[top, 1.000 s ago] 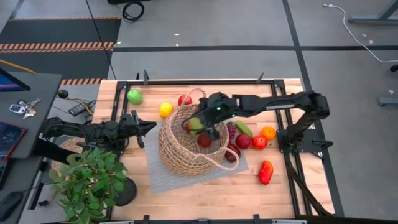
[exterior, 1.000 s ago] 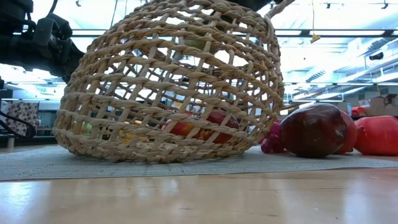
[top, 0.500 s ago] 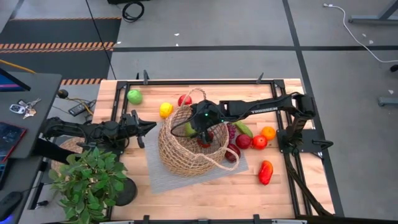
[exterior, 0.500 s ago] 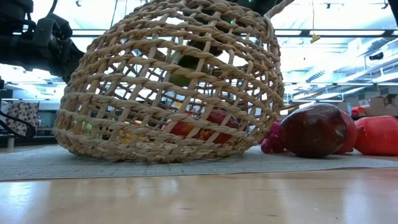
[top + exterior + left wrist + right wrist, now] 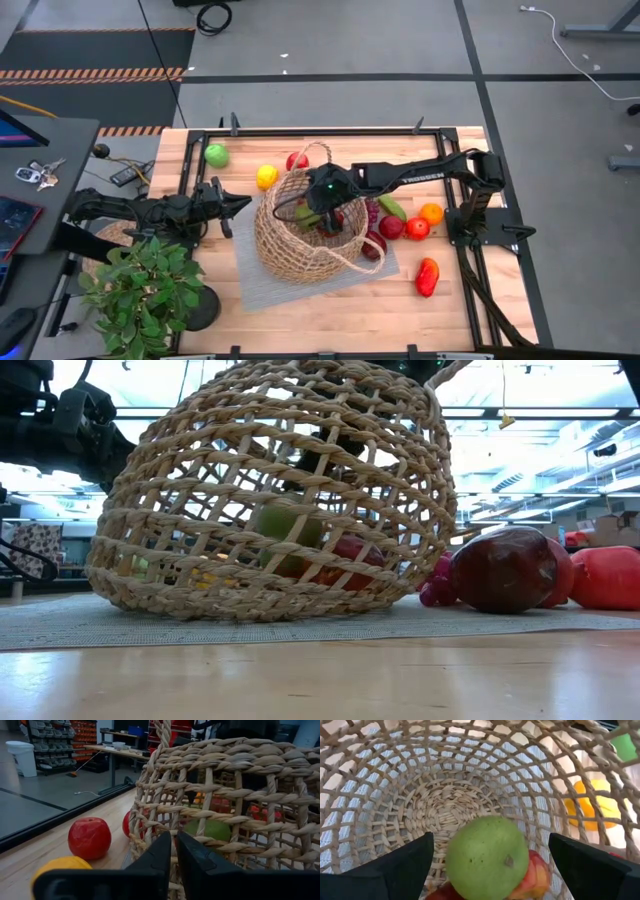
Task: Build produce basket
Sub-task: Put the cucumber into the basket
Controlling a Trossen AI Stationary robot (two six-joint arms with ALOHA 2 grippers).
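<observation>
Wooden table [image 5: 330, 300], right tool [image 5: 490, 865] wide open above green apple [image 5: 487, 857]

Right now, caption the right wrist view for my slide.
Open right tool above green apple dropped into basket.

Tan wicker basket [image 5: 300, 240] standing upright, green apple [image 5: 487, 857] inside (resting on red fruit), other produce [image 5: 405, 226] alongside
</observation>
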